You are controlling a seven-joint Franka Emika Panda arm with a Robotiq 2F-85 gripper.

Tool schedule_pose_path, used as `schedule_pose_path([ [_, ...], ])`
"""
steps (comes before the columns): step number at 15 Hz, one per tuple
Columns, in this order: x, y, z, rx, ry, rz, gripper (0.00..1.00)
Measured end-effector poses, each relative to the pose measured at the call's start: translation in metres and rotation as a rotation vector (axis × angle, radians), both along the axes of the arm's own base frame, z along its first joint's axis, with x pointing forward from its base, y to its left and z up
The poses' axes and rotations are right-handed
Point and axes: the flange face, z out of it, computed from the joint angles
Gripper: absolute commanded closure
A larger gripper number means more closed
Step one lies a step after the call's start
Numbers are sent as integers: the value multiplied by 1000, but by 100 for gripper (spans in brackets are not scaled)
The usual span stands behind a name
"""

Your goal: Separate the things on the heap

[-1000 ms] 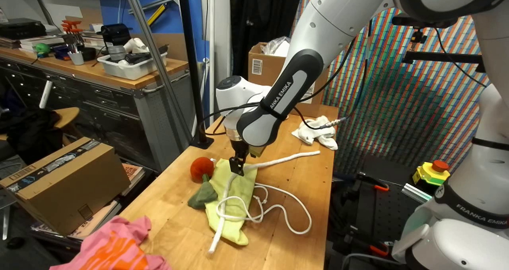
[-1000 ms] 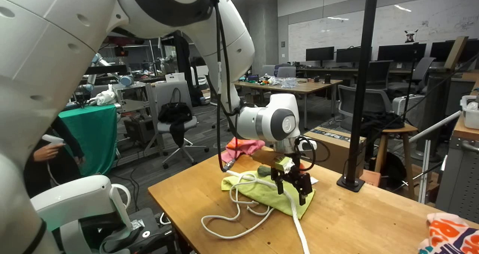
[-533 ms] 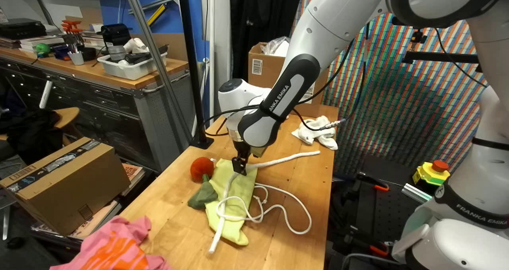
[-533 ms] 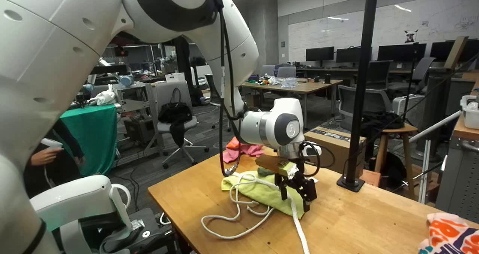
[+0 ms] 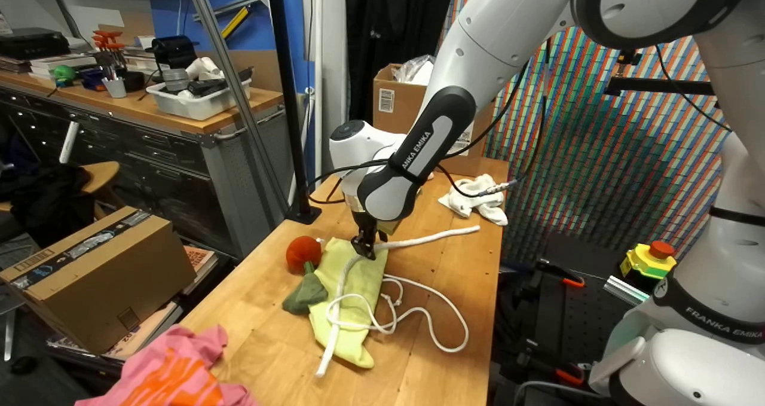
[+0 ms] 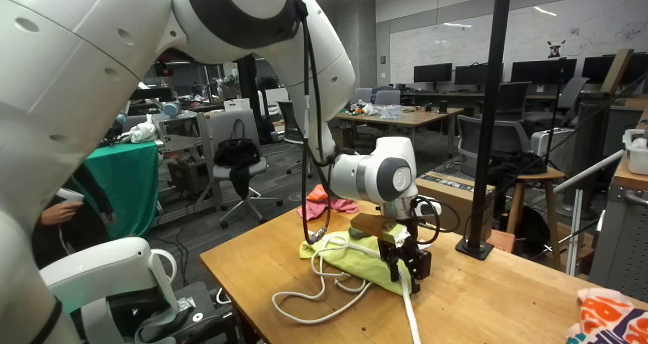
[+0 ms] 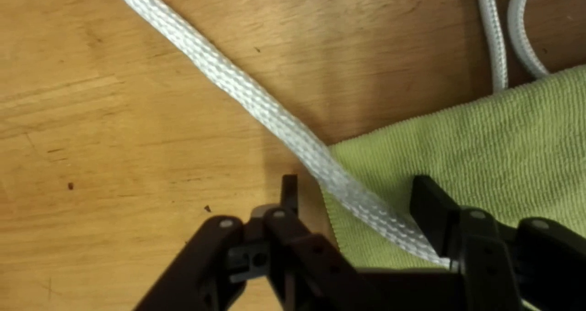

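A white braided rope (image 5: 427, 238) lies across a folded yellow-green cloth (image 5: 366, 280), its thinner part looping on the table; both also show in the other exterior view, the rope (image 6: 411, 311) and the cloth (image 6: 349, 260). A red-orange plush ball (image 5: 303, 254) and a dark green soft piece (image 5: 306, 294) lie against the cloth's edge. My gripper (image 7: 355, 187) is open, low over the cloth's corner. In the wrist view the rope (image 7: 229, 79) runs slantwise between the fingers and passes behind the right finger (image 7: 435, 215). In the exterior views the gripper (image 5: 363, 249) (image 6: 405, 283) hides part of the rope.
A pink and orange cloth (image 5: 167, 370) lies at the near table end. A white cloth (image 5: 475, 200) and a cardboard box (image 5: 400, 104) are at the far end. A black post (image 5: 302, 211) stands at the table's edge. A printed cloth (image 6: 607, 316) shows at the right.
My gripper has moved down and across until its fingers stand on either side of the rope. The rope has shifted very slightly. The cloth and the soft pieces look unmoved.
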Motion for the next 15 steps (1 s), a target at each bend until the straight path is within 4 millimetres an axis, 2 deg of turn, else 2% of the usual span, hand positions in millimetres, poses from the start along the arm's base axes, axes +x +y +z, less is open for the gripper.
schedule_pose_path([
  [3, 2, 0, 1, -1, -1, 0, 88],
  [5, 2, 0, 2, -1, -2, -1, 97],
  [8, 4, -2, 3, -4, -5, -3, 93],
  [12, 10, -11, 8, -23, -18, 2, 93],
  [15, 19, -19, 20, -41, -46, -4, 93],
])
